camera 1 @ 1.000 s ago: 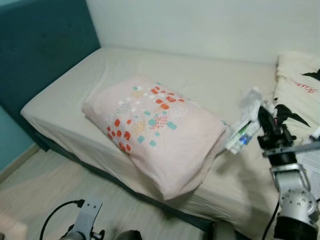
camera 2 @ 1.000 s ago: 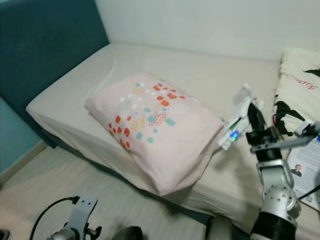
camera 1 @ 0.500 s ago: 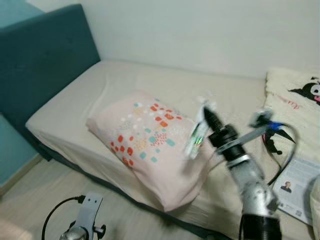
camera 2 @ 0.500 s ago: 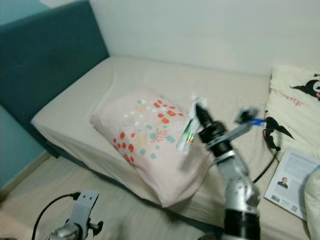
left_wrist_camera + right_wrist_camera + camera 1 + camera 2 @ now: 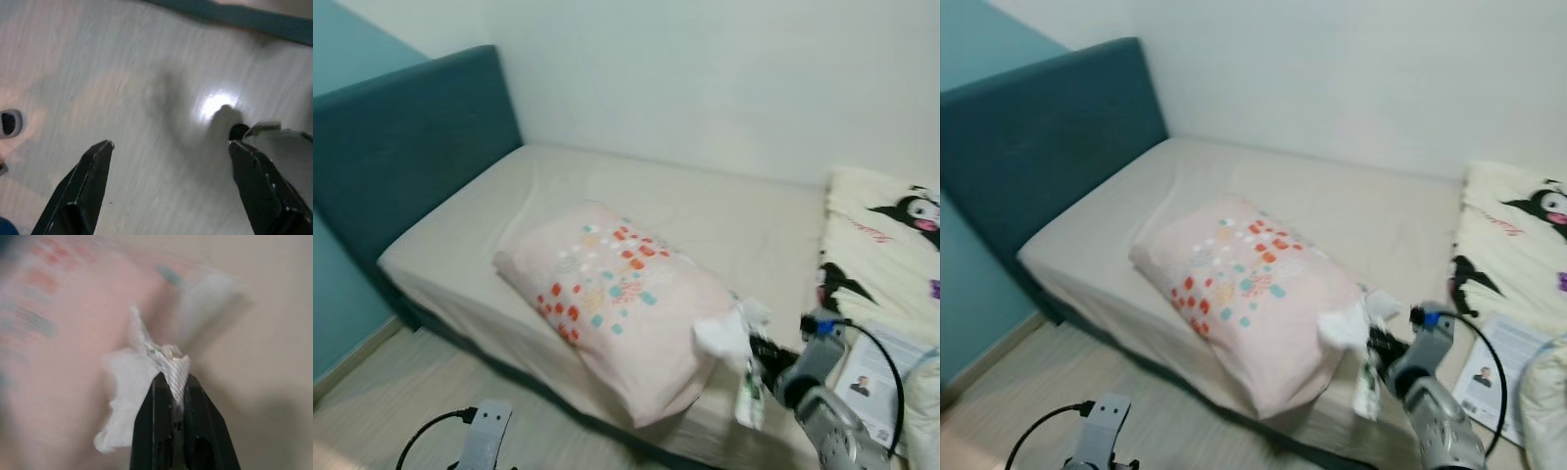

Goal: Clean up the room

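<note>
A home bedroom: bed [image 5: 705,211], teal headboard [image 5: 401,147], patterned pillow [image 5: 617,294].

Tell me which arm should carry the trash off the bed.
Right. The right gripper is shut on the white wrapper beside the pillow; the left gripper hangs open over the floor.

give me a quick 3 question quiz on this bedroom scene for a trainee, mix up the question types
1. True or false: the right pincer is shut on a crumpled white wrapper.
2. The pink pillow with red and teal spots lies on: A) the floor B) the beige mattress C) the cream cartoon blanket
3. Fill in: the left pincer hangs open over the pale wooden ____.

Key: 1 true; 2 B; 3 floor
</note>
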